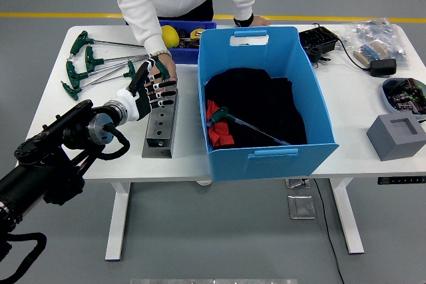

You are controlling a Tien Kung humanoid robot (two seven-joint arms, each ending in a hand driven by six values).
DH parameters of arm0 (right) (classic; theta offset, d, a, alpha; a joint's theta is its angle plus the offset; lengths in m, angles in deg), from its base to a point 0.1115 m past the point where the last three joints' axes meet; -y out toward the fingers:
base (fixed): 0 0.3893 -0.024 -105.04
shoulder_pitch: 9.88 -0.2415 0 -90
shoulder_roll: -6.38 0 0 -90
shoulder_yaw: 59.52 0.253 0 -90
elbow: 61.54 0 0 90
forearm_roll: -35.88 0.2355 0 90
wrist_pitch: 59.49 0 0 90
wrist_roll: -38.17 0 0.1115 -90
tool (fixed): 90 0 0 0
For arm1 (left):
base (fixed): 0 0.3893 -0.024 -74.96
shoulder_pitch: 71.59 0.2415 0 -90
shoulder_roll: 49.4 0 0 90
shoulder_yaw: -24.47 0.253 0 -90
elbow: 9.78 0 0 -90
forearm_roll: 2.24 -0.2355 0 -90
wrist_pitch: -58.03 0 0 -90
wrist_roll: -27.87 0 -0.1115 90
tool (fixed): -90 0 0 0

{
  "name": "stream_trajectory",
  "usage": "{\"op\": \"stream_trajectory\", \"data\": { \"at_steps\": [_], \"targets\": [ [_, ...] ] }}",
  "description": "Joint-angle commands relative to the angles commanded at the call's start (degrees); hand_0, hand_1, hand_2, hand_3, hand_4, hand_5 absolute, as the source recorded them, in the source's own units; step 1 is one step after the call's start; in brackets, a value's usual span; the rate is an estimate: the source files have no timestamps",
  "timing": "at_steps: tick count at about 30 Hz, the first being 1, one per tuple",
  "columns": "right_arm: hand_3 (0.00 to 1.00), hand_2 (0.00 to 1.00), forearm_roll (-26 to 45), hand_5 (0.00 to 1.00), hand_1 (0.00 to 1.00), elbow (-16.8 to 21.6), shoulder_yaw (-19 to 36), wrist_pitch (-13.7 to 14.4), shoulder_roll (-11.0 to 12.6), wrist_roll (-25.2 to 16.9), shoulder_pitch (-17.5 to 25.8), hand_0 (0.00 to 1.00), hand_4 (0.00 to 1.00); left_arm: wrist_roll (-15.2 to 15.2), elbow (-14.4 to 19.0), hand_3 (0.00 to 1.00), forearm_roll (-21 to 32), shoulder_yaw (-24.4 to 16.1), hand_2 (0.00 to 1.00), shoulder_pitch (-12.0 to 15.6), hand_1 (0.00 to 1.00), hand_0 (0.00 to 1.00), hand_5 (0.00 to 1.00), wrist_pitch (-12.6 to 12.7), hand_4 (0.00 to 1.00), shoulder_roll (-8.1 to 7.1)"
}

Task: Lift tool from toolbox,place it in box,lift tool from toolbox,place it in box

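My left hand (150,90) hovers with spread fingers over the far end of the grey metal tool block (160,122) and holds nothing. A person's hand (164,68) rests on that far end and holds a green-handled tool (159,66), right beside my fingertips. The big blue box (266,144) stands to the right of the block. Inside it, a green T-handle tool (223,115) lies on black cloth (266,104) next to a red piece (216,132). My right arm is out of view.
Several green T-handle keys (85,64) lie at the table's far left. A small blue bin (178,36) with a yellow item stands behind the block. A black charger (318,41), cables, a round dish (406,92) and a grey foam block (398,135) lie at the right.
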Motion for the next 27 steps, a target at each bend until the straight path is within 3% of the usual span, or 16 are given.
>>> {"op": "stream_trajectory", "data": {
  "at_steps": [4, 5, 10, 11, 14, 16, 17, 27],
  "targets": [
    [0.534, 0.672, -0.28, 0.600, 0.605, 0.03, 0.05, -0.05, 0.02, 0.02, -0.25, 0.649, 0.782, 0.51, -1.04, 0.859, 1.40, 0.21, 0.622, -0.79, 0.462, 0.302, 0.889, -0.49, 0.779, 0.49],
    [0.534, 0.672, -0.36, 0.601, 0.606, 0.03, 0.10, -0.05, 0.02, 0.03, -0.29, 0.650, 0.782, 0.63, -1.24, 0.855, 1.76, 0.25, 0.710, -0.93, 0.557, 0.365, 0.900, -0.55, 0.783, 0.60],
    [0.534, 0.672, -0.42, 0.601, 0.606, 0.05, 0.10, -0.08, 0.06, 0.04, -0.46, 0.650, 0.782, 1.28, -1.70, 0.855, 4.13, 0.32, 0.710, -1.31, 0.557, 0.365, 0.900, -1.16, 0.783, 0.98],
    [0.534, 0.672, -0.42, 0.601, 0.605, 0.05, 0.10, -0.08, 0.06, 0.05, -0.47, 0.649, 0.782, 1.33, -1.70, 0.858, 4.57, 0.33, 0.760, -1.34, 0.605, 0.422, 0.907, -1.30, 0.786, 1.02],
    [0.534, 0.672, -0.47, 0.601, 0.605, 0.05, 0.09, -0.11, 0.06, 0.04, -0.46, 0.649, 0.782, 1.48, -1.57, 0.858, 5.91, 0.29, 0.760, -1.43, 0.605, 0.422, 0.907, -1.60, 0.786, 1.15],
    [0.534, 0.672, -0.47, 0.601, 0.605, 0.06, 0.11, -0.13, 0.07, 0.06, -0.38, 0.649, 0.782, 1.58, -1.22, 0.858, 6.78, 0.23, 0.760, -1.43, 0.605, 0.422, 0.907, -1.68, 0.786, 1.18],
    [0.534, 0.672, -0.50, 0.601, 0.605, 0.06, 0.13, -0.14, 0.07, 0.07, -0.34, 0.648, 0.782, 1.60, -1.06, 0.842, 7.02, 0.20, 0.800, -1.41, 0.674, 0.554, 0.909, -1.70, 0.787, 1.18],
    [0.534, 0.672, -0.52, 0.601, 0.605, 0.04, 0.20, -0.32, 0.08, 0.07, 0.44, 0.647, 0.782, 1.37, 2.98, 0.825, 10.35, -0.45, 0.819, -0.64, 0.699, 0.598, 0.912, -0.64, 0.790, 0.47]
  ]
}}
